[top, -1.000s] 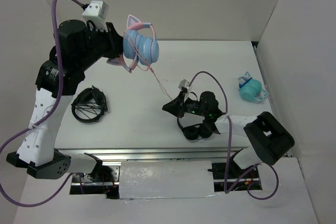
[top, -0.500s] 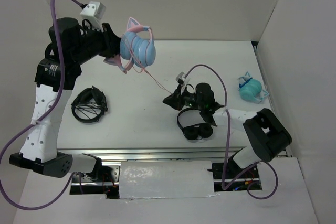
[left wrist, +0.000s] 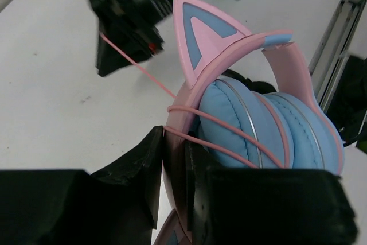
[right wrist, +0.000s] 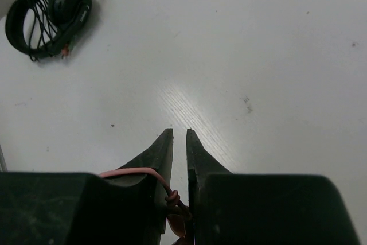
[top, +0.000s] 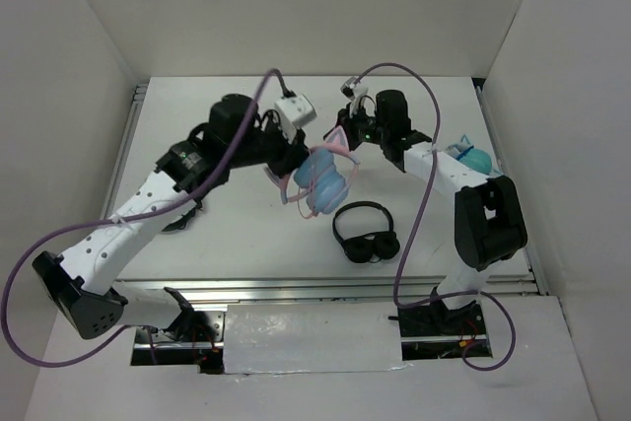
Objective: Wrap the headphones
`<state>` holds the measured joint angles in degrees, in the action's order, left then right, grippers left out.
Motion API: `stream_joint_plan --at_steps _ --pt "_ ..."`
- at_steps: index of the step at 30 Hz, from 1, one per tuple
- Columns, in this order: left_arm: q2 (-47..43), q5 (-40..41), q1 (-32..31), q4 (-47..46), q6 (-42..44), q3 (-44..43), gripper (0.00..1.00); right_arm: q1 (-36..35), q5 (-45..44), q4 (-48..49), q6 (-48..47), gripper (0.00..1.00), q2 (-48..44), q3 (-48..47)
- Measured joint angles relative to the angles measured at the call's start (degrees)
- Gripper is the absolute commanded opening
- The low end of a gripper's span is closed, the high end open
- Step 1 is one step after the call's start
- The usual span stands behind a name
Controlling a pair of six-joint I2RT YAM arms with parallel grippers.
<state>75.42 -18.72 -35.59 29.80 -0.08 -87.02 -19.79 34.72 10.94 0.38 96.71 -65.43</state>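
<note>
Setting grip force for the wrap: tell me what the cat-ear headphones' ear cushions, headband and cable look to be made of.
The ear cushions look like soft padding under a smooth, faintly shiny light blue skin, probably faux leather, going by their rounded bulge. The headband looks like rigid matte pink plastic, moulded in one with the cat ear. The cable has a thin pink sheath, likely rubbery, and is looped around the ear cushions.

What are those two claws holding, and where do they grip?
The left gripper clamps the headphones by the pink headband; the right gripper pinches their thin pink cable.
</note>
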Motion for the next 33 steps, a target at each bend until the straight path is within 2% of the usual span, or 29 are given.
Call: stream_joint_plan --at_steps 4,7,13,18,23,28,33 --pt "-0.02 8.11 -7.56 -6.34 4.39 9.22 0.0 1.05 0.46 -13.05 -7.87 0.0 -0.04 -8.04" --pt "0.66 13.42 -9.57 -9.2 6.08 14.45 0.0 2.4 1.29 -23.17 -15.54 0.0 -0.11 -12.39" --pt "4.79 17.64 -11.3 -9.27 7.63 14.88 0.0 3.17 -1.2 -37.33 -27.58 0.0 -0.44 -15.82" --pt "9.09 19.69 -13.92 -9.44 9.14 14.34 0.0 2.95 -1.75 -42.21 -31.41 0.0 -1.99 -15.93" --pt "10.1 20.44 -14.6 -10.03 9.25 14.25 0.0 1.88 -2.27 -45.27 -29.66 0.0 -2.1 -18.53" --pt "12.39 22.6 -13.86 -11.1 8.61 12.17 0.0 1.01 -0.66 -47.87 -18.69 0.0 -2.14 -25.92" --pt "14.82 22.77 -11.56 -12.17 5.95 11.45 0.0 -0.96 0.13 -48.39 -6.73 0.01 -2.29 -26.82"
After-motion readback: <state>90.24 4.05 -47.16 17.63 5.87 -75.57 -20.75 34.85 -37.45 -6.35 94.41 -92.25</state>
